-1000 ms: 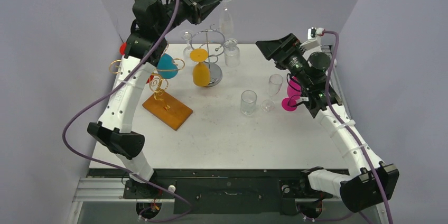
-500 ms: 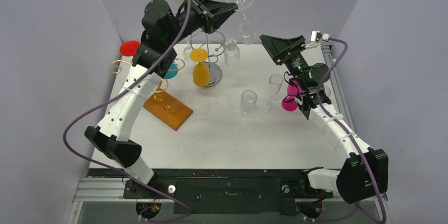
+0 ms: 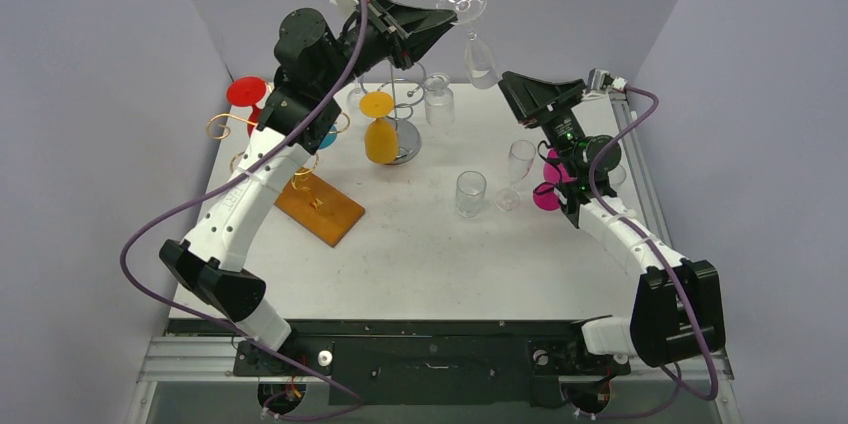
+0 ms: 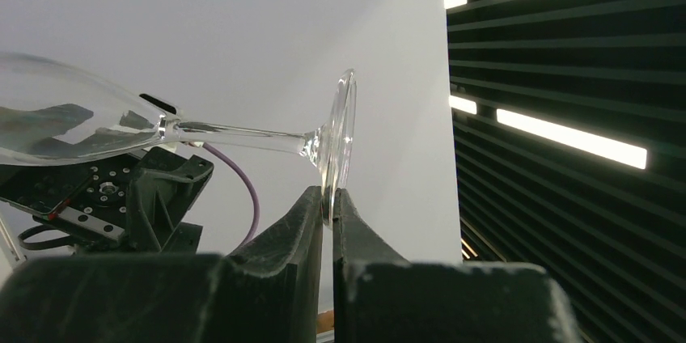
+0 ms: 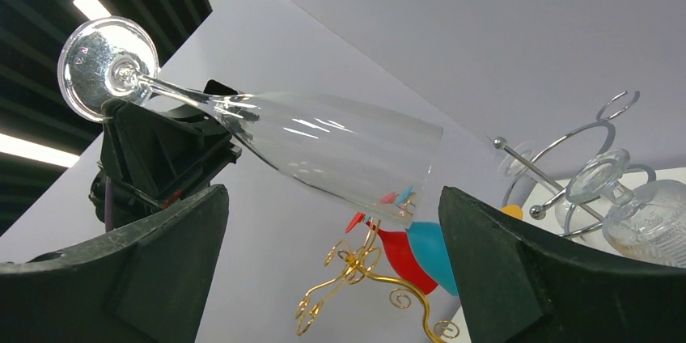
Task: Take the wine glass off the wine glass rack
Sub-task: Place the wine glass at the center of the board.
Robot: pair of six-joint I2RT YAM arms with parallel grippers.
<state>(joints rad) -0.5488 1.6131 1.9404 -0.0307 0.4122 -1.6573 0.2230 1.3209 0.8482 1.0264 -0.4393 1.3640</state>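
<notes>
A clear wine glass (image 3: 481,59) hangs in the air above the table's back edge, tilted, bowl down. My left gripper (image 3: 447,14) is shut on the rim of its foot (image 4: 338,141), which stands pinched between the two fingertips in the left wrist view. The silver wire wine glass rack (image 3: 402,94) stands below and to the left, with a yellow glass (image 3: 381,136) and clear glasses hanging on it. My right gripper (image 3: 527,94) is open just right of the bowl. In the right wrist view the bowl (image 5: 340,149) lies between and above its wide-spread fingers, apart from them.
A gold wire rack (image 3: 300,162) on a wooden base holds a red glass (image 3: 246,92) and a blue one at the left. A tumbler (image 3: 470,192), a clear flute (image 3: 518,166) and a magenta glass (image 3: 549,189) stand right of centre. Grey walls close in on three sides.
My left arm has carried the clear glass rightwards and tilted it. The right gripper has risen towards the bowl and its jaws have spread a little wider.
</notes>
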